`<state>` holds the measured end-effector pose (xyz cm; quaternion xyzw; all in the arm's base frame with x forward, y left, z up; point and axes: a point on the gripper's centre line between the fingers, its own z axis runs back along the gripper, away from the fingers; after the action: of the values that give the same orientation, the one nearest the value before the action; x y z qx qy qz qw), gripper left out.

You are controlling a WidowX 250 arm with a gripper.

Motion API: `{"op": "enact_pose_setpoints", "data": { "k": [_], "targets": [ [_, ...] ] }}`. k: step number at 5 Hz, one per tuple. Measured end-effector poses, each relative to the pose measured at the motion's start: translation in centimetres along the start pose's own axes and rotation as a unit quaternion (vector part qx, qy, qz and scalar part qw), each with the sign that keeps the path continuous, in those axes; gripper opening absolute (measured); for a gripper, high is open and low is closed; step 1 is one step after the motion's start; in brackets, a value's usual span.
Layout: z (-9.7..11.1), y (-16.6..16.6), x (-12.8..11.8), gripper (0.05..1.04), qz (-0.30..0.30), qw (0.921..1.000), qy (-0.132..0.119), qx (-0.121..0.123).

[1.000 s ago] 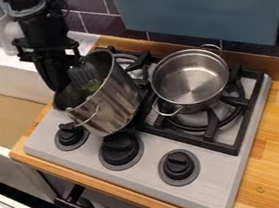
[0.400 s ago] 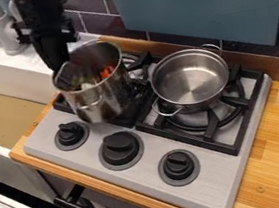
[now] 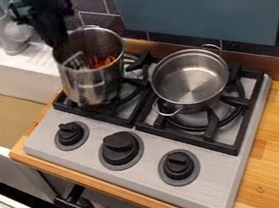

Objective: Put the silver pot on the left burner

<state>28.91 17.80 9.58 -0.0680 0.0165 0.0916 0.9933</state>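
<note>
The black gripper (image 3: pixel 57 42) hangs at the upper left, blurred, shut on the left rim of the tall silver pot (image 3: pixel 91 84). That pot stands nearly upright over the left burner (image 3: pixel 125 92); whether its base touches the grate cannot be told. Something orange-red (image 3: pixel 102 61) shows inside it. Part of the rim and wall is hidden behind the gripper.
A second, shorter steel pot (image 3: pixel 190 79) sits on the right burner, close to the tall one. Dark knobs (image 3: pixel 121 149) line the stove front. The sink (image 3: pixel 11 111) lies left; a blue-grey panel (image 3: pixel 207 8) stands behind.
The tall pot has gone from strongly tilted to almost upright and shifted back toward the wall, along with the gripper. Its base has moved away from the knobs. The shorter pot has stayed put.
</note>
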Motion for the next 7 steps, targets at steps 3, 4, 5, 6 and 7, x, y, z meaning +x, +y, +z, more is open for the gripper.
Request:
{"op": "enact_pose_setpoints", "data": {
  "k": [3, 4, 5, 6, 7],
  "targets": [
    [-0.8, 0.0, 2.6, 0.052, 0.019, 0.9996, -0.018, 0.008],
    [-0.8, 0.1, 2.9, 0.052, 0.015, 0.9994, -0.028, 0.013],
    [-1.1, 0.1, 2.7, 0.052, 0.009, 0.9996, -0.023, 0.013],
    [-1.2, -0.3, 2.0, 0.052, 0.001, 0.9999, -0.013, -0.003],
    [-1.2, -0.4, 1.2, 0.052, -0.010, 0.9999, -0.004, -0.007]
  ]
}}
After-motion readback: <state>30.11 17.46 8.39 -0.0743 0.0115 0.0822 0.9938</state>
